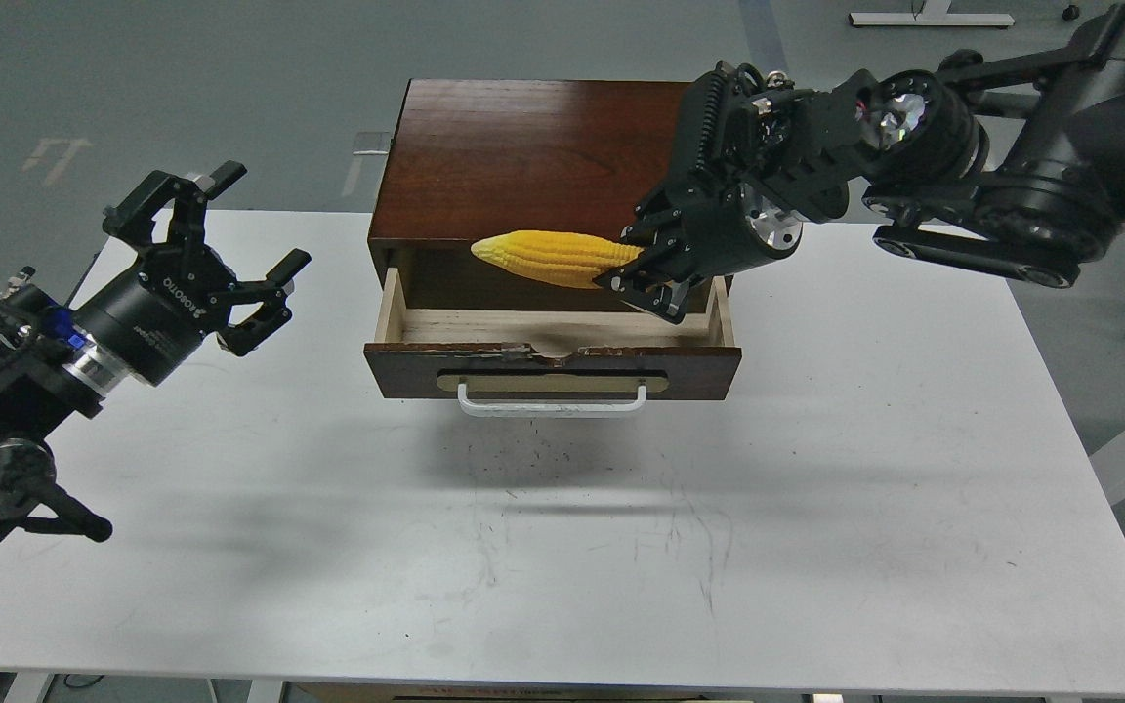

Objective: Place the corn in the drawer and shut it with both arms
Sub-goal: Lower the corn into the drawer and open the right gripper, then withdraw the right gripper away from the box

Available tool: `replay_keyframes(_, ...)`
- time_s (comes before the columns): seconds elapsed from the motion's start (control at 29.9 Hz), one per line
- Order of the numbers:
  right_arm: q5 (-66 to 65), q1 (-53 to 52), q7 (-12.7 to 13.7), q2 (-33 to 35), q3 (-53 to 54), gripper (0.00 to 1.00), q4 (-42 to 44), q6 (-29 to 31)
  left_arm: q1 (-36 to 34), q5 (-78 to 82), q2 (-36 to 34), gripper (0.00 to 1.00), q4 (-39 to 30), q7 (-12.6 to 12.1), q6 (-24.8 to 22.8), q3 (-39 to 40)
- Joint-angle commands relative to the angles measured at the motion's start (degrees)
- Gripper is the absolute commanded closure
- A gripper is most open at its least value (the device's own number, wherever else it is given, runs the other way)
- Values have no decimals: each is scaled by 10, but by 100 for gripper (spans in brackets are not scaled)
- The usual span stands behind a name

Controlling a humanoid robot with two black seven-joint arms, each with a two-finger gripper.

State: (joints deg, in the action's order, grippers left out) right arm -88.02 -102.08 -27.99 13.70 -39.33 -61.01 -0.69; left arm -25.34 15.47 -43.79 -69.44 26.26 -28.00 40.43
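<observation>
Broadly, the white table (816,508), scuffed with dark marks, stands on a grey floor and carries a dark red-brown wooden box (523,156) at twelve o'clock. Its drawer (553,369) is pulled open, pale inside, with nothing lying on the part of its floor that shows. At nine o'clock the left gripper (230,249), lettered ROBOTIQ, has its fingers spread apart. The right gripper (643,268) at one o'clock clamps the corn (553,258) above the drawer.

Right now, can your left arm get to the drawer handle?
Probably yes. The left gripper hangs open and empty beside the drawer, with bare table between it and the white handle. The right gripper holds the corn higher up.
</observation>
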Motion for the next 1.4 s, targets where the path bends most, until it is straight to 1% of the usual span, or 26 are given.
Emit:
replay_keyframes(0.0, 6, 11, 0, -13, 0, 45, 8, -5, 0, 0, -1, 0, 0, 0, 0, 0)
replay_keyframes(0.1, 7, 16, 0, -13, 1, 36, 7, -11, 0, 0, -1, 0, 0, 0, 0, 0)
replay_keyframes(0.17, 8, 18, 0, -10, 1, 25, 6, -19, 0, 0, -1, 0, 0, 0, 0, 0)
replay_keyframes(0.23, 8, 19, 0, -9, 1, 23, 5, -20, 0, 0, 0, 0, 0, -1, 0, 0)
replay_keyframes(0.27, 9, 19, 0, -7, 2, 17, 4, -21, 0, 0, 1, 0, 0, 0, 0, 0)
replay_keyframes(0.33, 10, 19, 0, -2, 5, 12, 2, -22, 0, 0, 2, 0, 0, -1, 0, 0)
replay_keyframes(0.37, 11, 18, 0, 1, 6, 12, 0, -22, 0, 1, 2, 0, 0, -1, 0, 0)
replay_keyframes(0.43, 27, 12, 0, 9, 11, 5, -8, -22, -1, 0, 2, 0, 0, -1, 0, 1)
replay_keyframes(0.57, 75, -2, 0, 35, 34, 4, -31, -21, -1, 1, 1, 0, 0, -1, 0, 1)
replay_keyframes(0.64, 142, -7, 0, 68, 59, 3, -41, -19, -1, 0, 1, 0, 0, 0, 0, 0)
replay_keyframes(0.7, 181, -7, 0, 85, 70, 3, -42, -19, -1, 1, 1, 0, 0, 0, 0, 0)
replay_keyframes(0.77, 239, -6, 0, 117, 82, 3, -43, -19, 0, 0, 2, 0, 0, -1, 0, 0)
replay_keyframes(0.84, 323, 6, 0, 166, 101, 2, -47, -17, 0, 1, 3, 0, 0, -1, 0, 0)
replay_keyframes(0.94, 389, 35, 0, 200, 120, 2, -51, -20, 0, 1, 5, 0, 0, 0, 0, 0)
replay_keyframes(1.04, 507, 141, 0, 252, 229, 2, -52, -17, 0, 1, 10, 0, 3, 0, 0, 0)
replay_keyframes(1.07, 522, 165, 0, 258, 251, 2, -52, -16, -1, 1, 11, 0, 4, 0, 0, 0)
replay_keyframes(1.1, 549, 213, 0, 275, 298, 2, -51, -16, -1, 1, 13, 0, 4, 0, 0, 0)
replay_keyframes(1.14, 550, 213, 0, 275, 298, 2, -51, -16, -1, 1, 13, 0, 4, 0, 0, 0)
replay_keyframes(1.2, 593, 305, 0, 287, 387, 2, -51, -16, -1, 1, 13, 0, 4, 0, 0, -1)
replay_keyframes(1.24, 605, 328, 0, 287, 410, 2, -50, -18, -1, 1, 12, 0, 4, 0, 0, -1)
replay_keyframes(1.3, 658, 416, 0, 282, 487, 2, -47, -17, -1, 1, 12, 0, 5, 0, 0, -1)
replay_keyframes(1.34, 658, 416, 0, 282, 487, 2, -47, -17, -1, 1, 12, 0, 5, 0, 0, -1)
replay_keyframes(1.37, 681, 453, 0, 280, 517, 2, -46, -16, -1, 1, 12, 0, 5, 0, 0, 0)
